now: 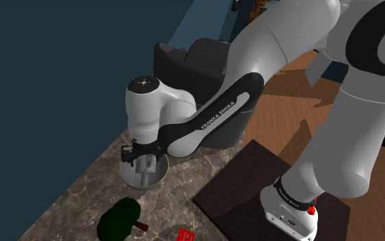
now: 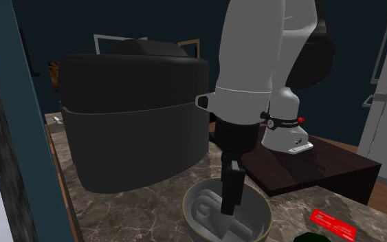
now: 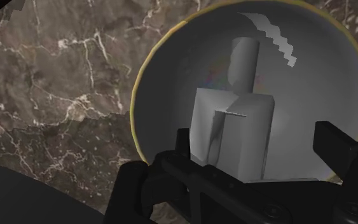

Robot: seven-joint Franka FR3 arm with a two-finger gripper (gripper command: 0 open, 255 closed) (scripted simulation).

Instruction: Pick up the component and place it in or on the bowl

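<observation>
Gripper down in grey yellow-rimmed bowl; bowl lower left-centre of shoulder frame, bottom centre of second exterior frame. Fingers spread apart. Grey component between them, inside bowl, one finger clear of it, not clasped. Marble counter. Dark green object bottom left of shoulder frame.

Inspection finds one legible marking: "FRANKA EMIKA" in white letters along the dark band of the arm. White marks on the red card are unreadable.
</observation>
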